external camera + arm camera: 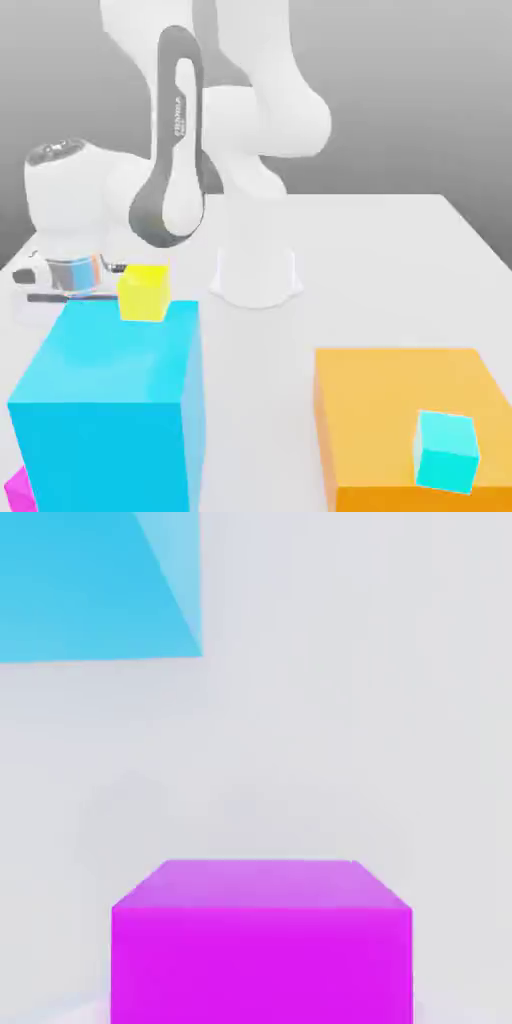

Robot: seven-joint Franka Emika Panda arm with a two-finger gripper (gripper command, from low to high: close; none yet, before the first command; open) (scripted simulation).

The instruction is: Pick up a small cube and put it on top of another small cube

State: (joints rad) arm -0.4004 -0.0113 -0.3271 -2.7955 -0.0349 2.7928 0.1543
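Spanning scene: white table (400, 260), grey backdrop (420, 90) behind.

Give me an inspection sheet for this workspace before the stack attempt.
surface: white table, flat, arm base standing on it
job's things: yellow cube at the far edge of the big cyan block's top; small cyan cube on the big orange block; magenta cube low beside the cyan block, at the exterior view's left
clutter: big cyan block, big orange block
grippers: gripper behind the cyan block near the yellow cube, jaws open; cannot tell if anything is held
cables: nothing seen
surroundings: plain grey backdrop
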